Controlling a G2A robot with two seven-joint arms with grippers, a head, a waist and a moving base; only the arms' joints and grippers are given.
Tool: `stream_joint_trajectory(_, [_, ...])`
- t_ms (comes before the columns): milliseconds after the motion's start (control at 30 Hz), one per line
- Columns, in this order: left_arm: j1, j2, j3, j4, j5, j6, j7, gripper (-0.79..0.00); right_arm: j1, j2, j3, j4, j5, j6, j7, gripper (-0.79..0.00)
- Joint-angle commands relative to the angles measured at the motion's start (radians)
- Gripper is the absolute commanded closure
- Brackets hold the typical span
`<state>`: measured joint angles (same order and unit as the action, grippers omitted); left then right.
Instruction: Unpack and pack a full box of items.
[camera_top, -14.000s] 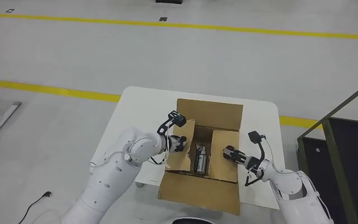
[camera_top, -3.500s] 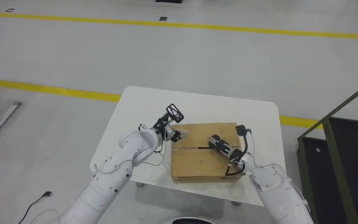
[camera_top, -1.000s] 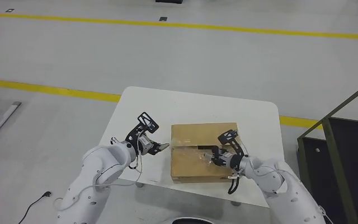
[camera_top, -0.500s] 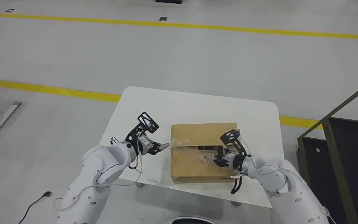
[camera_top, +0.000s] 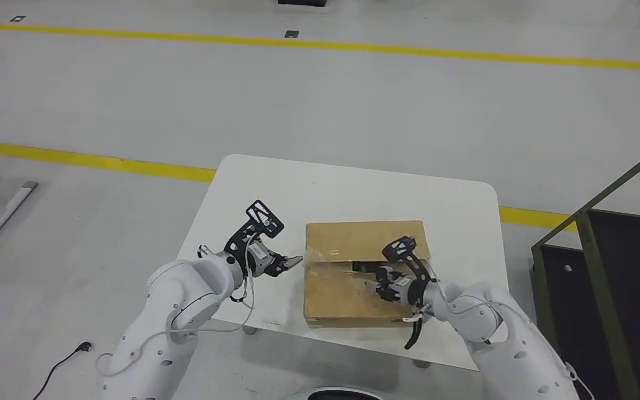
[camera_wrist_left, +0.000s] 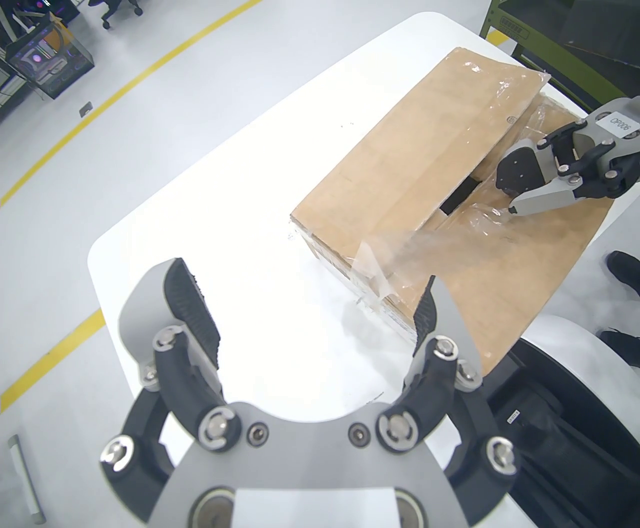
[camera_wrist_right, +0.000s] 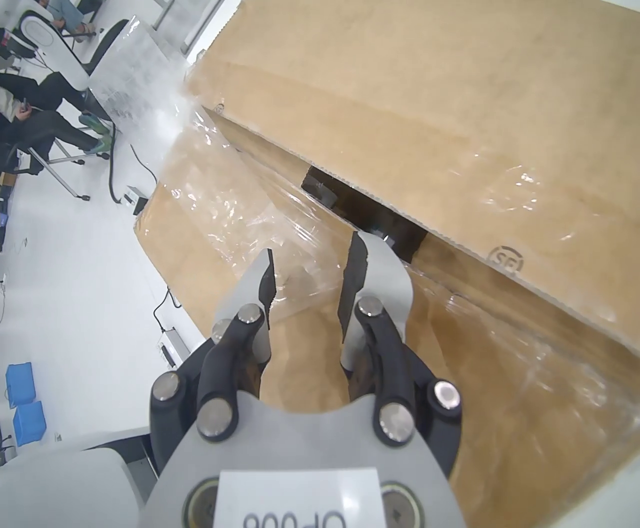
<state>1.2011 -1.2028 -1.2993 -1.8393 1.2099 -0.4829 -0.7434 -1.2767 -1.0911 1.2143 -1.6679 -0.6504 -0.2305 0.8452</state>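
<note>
Box (camera_top: 335, 295) on table (camera_top: 300, 190), left gripper (camera_wrist_left: 303, 272) spread wide beside it, right gripper (camera_wrist_right: 312, 245) narrowly parted over crumpled tape (camera_wrist_right: 215, 200), wrist view revealing dark flap gap (camera_wrist_right: 350, 205)

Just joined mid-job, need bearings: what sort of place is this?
Likely a robotics lab or industrial hall: smooth grey floor with yellow lines, and one white table carrying a taped box.

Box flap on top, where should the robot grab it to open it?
Probably the flap by its free edge beside the dark gap in the middle seam, coming from above: there the edge stands clear, leaving room to hook under it.
</note>
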Motion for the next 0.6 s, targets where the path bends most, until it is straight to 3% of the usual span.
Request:
stream_joint_trajectory(0, [0.000,0.000,0.000,0.000,0.000,0.000,0.000,-0.785,0.002,0.000,-0.003,0.003,0.003,-0.002,0.002,-0.209])
stream_joint_trajectory(100, [0.000,0.000,0.000,0.000,0.000,0.000,0.000,-0.785,0.006,0.000,-0.006,0.007,0.012,-0.006,0.004,-0.015])
stream_joint_trajectory(133, [0.000,0.000,0.000,0.000,0.000,0.000,0.000,-0.785,0.007,0.000,-0.007,0.008,0.013,-0.006,0.004,0.000])
stream_joint_trajectory(567, [0.000,0.000,0.000,0.000,0.000,0.000,0.000,-0.785,0.012,0.003,0.011,0.013,0.126,-0.040,-0.001,0.000])
